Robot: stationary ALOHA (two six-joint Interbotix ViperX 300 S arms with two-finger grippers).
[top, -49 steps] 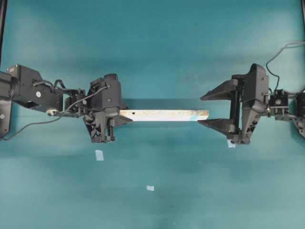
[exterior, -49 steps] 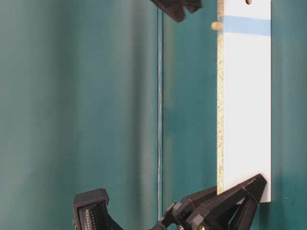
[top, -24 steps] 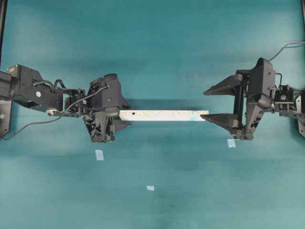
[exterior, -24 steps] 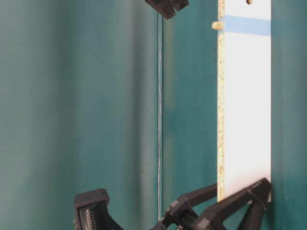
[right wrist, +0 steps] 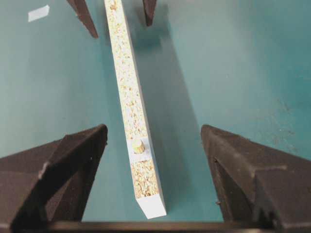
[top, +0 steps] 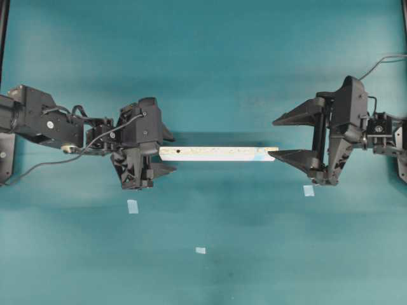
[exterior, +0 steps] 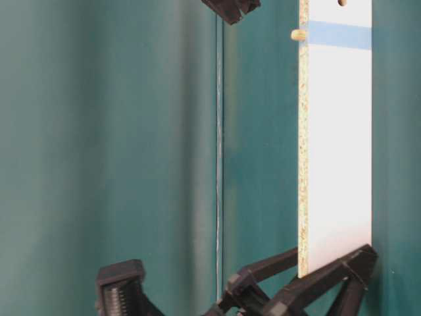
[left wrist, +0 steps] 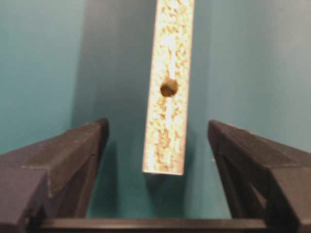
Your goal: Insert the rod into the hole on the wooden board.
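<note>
The wooden board (top: 216, 152) stands on its long edge on the teal table, speckled edge up. The rod (right wrist: 139, 145) sticks up out of the board's blue-marked end (exterior: 339, 34), filling the hole there and showing as a small stub (exterior: 297, 34). My left gripper (top: 166, 151) is open, its jaws on either side of the plain end (left wrist: 167, 145) without touching it; that end's dark hole (left wrist: 168, 88) is empty. My right gripper (right wrist: 153, 131) is open too, its jaws hovering above the blue-marked end.
Small pale-blue tape squares (top: 132, 206) (top: 200, 250) (top: 308, 190) lie on the table in front of the board. A cable (top: 381, 63) loops behind the right arm.
My left gripper has opened and let go of the board's plain end. The right gripper has drawn back a little to the right. The board stays in place with the rod in it.
</note>
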